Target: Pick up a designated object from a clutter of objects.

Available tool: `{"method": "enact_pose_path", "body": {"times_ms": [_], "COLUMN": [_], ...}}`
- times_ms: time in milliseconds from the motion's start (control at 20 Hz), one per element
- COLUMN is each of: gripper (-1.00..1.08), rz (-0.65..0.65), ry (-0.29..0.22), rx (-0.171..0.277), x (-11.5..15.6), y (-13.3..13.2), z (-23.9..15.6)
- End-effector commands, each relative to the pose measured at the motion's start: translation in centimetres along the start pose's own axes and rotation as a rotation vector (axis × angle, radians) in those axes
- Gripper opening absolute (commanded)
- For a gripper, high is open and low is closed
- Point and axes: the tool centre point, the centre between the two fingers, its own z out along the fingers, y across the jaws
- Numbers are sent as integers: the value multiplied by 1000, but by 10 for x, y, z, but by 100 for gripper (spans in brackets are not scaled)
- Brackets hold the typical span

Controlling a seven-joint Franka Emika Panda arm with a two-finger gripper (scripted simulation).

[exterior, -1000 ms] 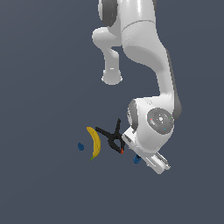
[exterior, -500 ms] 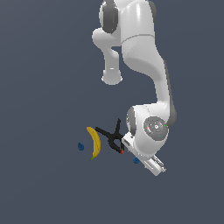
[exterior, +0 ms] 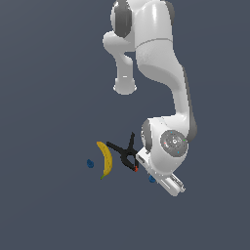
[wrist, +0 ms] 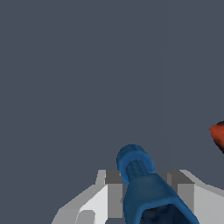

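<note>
Lowering a touch since a second ago, the glossy white arm now has its wrist tucked closer over the clutter in the lower middle of the exterior view. Just under the hand's edge a sliver of the designated object peeks out, dark blue. From the wrist camera it reads far better: a ribbed, elongated blue piece with a lighter rounded end, sitting between the two pale grey fingers of the gripper, which flank it closely; whether they press it I cannot tell. Only the exterior view shows the smooth curved banana and the rounder blue blob farther left.
</note>
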Motion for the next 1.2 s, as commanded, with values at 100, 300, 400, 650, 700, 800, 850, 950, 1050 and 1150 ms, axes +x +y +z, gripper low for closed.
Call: {"method": "enact_pose_path", "body": {"times_ms": [100,300,400,650,700,800,850,950,1050,1150], "gripper": [-100,-100,-100,-100,-100,-100,-100,-100,-100,-100], "rz": [0,0,0,0,0,0,0,0,0,0], "ry": [0,0,0,0,0,0,0,0,-1,-1], "rx": [0,0,0,0,0,0,0,0,0,0], "x": [0,-1,-1,-4,-5,-6,-7,-9,-11,-14], "y": [0,3,5,17,20,27,31,39,49,60], "z": [0,-3,-6,-19,-22,-30,-35,-45,-56,-69]}}
